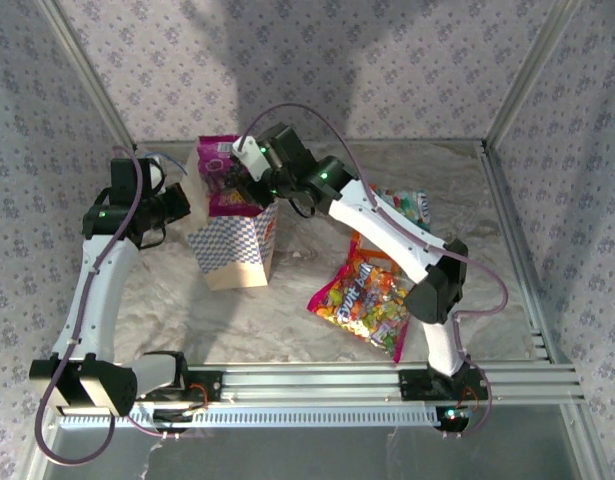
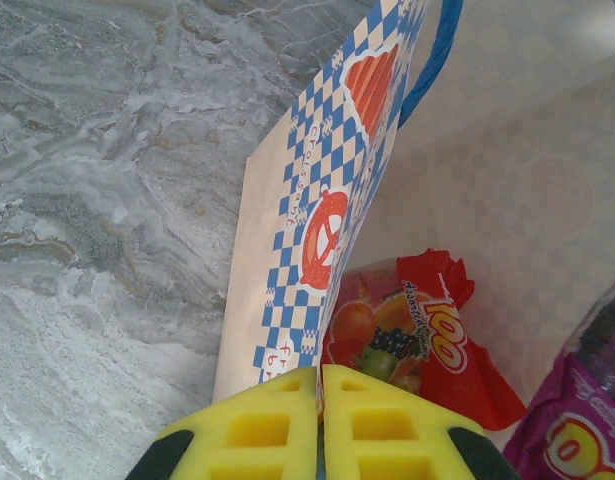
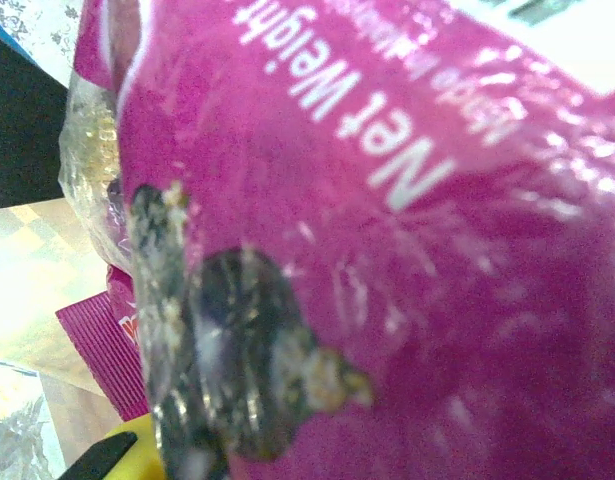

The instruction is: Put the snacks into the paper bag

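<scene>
Got the paper bag (image 1: 232,250) standing toward the table's (image 1: 287,290) left edge, rim pinched in the fully closed left gripper (image 2: 320,378). Right gripper (image 1: 247,182) clamped on the purple packet (image 1: 221,177) at the bag's mouth, fingertips buried behind it, packet's lower end hidden. Red packet (image 2: 417,335) already inside, bottom cut off. Teal-white packet (image 1: 413,205) toward the far right corner, half hidden behind the arm. Multicoloured packet (image 1: 365,298) flat, right of centre.

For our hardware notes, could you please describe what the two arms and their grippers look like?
The left arm and right arm share white links, black joint housings with small green lights, and looping purple cables. The left gripper has blocky yellow fingers with square recesses, black behind them.
</scene>
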